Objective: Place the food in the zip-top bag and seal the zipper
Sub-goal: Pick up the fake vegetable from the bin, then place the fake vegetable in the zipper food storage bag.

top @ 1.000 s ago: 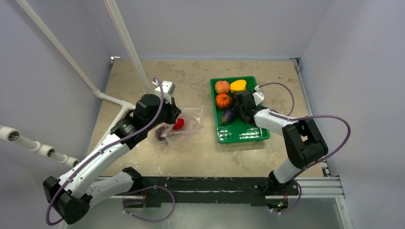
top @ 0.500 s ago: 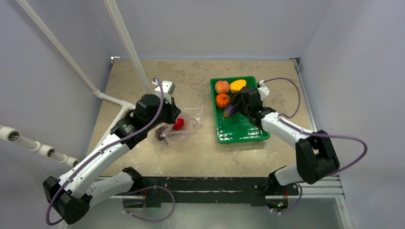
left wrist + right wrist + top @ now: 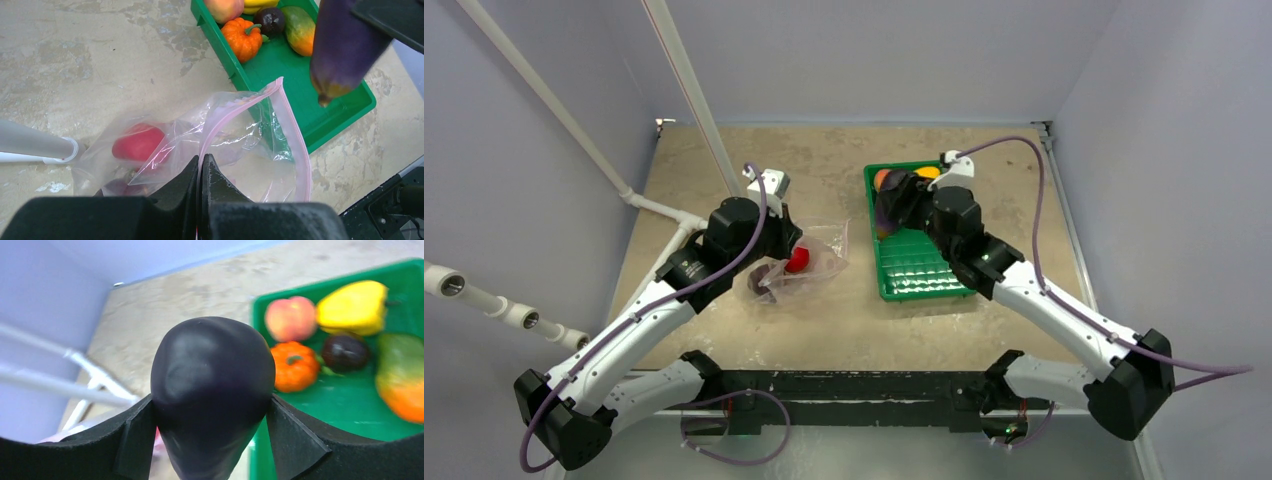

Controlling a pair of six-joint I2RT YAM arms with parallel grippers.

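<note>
The clear zip-top bag (image 3: 816, 262) lies left of the green tray (image 3: 924, 282), its mouth gaping toward the tray. My left gripper (image 3: 201, 167) is shut on the bag's near rim, right on the pinkish zipper (image 3: 295, 145). A red food piece (image 3: 137, 141) and something dark lie inside the bag. My right gripper (image 3: 212, 435) is shut on a purple eggplant (image 3: 212, 385), held in the air over the tray's left side; the left wrist view shows the eggplant (image 3: 342, 50) hanging to the right of the bag's mouth. A peach (image 3: 290, 317), a yellow pepper (image 3: 355, 307), a pumpkin (image 3: 295, 366), a dark plum (image 3: 346, 352) and a green-orange fruit (image 3: 402, 380) sit in the tray.
White pipes (image 3: 674, 80) slant across the back left, and one pipe end (image 3: 30, 145) lies on the table beside the bag. Walls close in the table on three sides. The tray's near half (image 3: 330, 115) holds nothing.
My right arm has lifted the eggplant out of the tray and swung it up and left toward the bag. The left gripper and bag have stayed put.
</note>
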